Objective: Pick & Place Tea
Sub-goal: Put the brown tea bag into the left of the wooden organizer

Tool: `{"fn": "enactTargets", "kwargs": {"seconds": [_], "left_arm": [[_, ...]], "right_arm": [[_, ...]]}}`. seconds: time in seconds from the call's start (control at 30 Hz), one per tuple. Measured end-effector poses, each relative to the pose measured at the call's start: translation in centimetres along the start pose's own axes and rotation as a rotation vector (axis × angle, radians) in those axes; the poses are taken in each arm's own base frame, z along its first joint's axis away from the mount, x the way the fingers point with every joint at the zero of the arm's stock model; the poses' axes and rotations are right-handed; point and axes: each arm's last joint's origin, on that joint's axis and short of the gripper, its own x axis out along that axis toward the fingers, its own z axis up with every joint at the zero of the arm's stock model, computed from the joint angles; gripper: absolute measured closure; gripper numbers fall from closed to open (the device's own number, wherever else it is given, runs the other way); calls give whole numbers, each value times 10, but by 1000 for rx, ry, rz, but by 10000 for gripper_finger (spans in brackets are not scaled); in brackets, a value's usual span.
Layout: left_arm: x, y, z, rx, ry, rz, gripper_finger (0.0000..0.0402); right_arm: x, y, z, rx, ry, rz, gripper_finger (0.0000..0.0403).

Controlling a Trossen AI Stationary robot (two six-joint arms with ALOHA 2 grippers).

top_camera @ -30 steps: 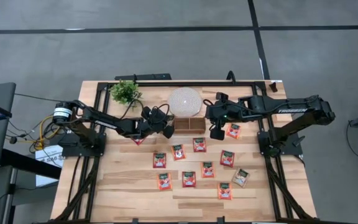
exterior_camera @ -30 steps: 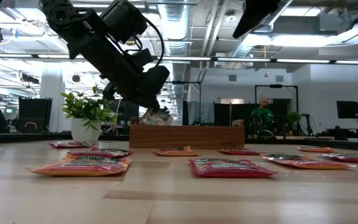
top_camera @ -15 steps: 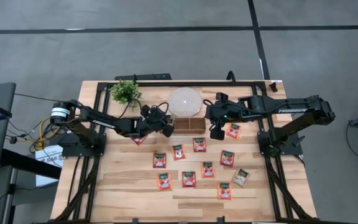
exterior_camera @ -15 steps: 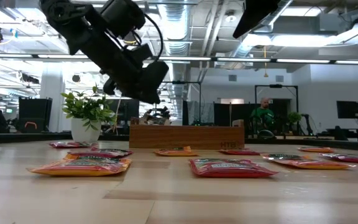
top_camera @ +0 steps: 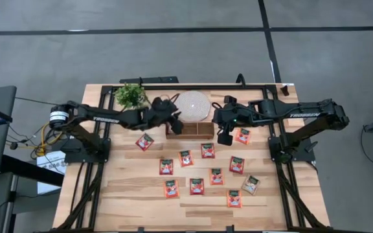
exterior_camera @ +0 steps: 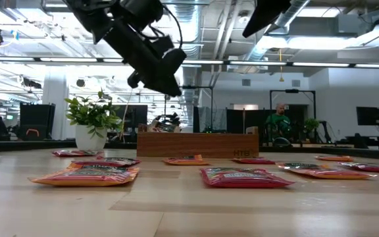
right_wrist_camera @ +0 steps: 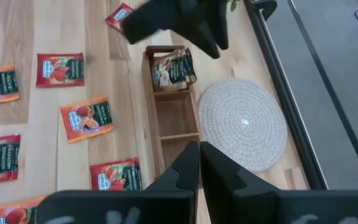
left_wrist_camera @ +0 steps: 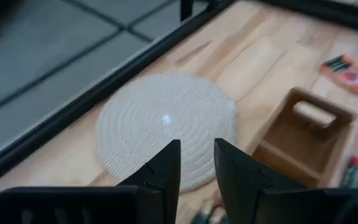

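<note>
Tea sachets [right_wrist_camera: 173,68] now sit in the wooden tray's [top_camera: 197,129] end compartment; the left end effector [top_camera: 175,125], jaws narrowly parted and empty, has lifted away. Right end effector [top_camera: 224,138] hovers closed. More sachets [top_camera: 208,150] wait on the counter [top_camera: 122,188].

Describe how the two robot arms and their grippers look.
Both arms are black and jointed. The right arm carries white lettering along its link; the left arm has a round silver-ringed base joint with yellow and orange cables beside it. Each gripper has two dark tapered fingers.
</note>
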Motion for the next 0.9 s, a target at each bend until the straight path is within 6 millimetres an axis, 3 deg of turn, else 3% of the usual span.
{"fn": "enactTargets", "kwargs": {"seconds": [0.23, 0.47, 0.73, 0.9], "left_arm": [[5, 12, -3, -87, 151, -118, 312], [4, 11, -5, -87, 172, -122, 312], [14, 8, -26, -90, 299, -80, 312], [16, 6, -27, -109, 293, -73, 312]], "right_arm": [[0, 0, 0, 14, -2, 0, 395], [0, 0, 1, 15, -7, -1, 395], [0, 0, 1, 15, -7, -1, 395], [0, 0, 1, 15, -8, -1, 395]]}}
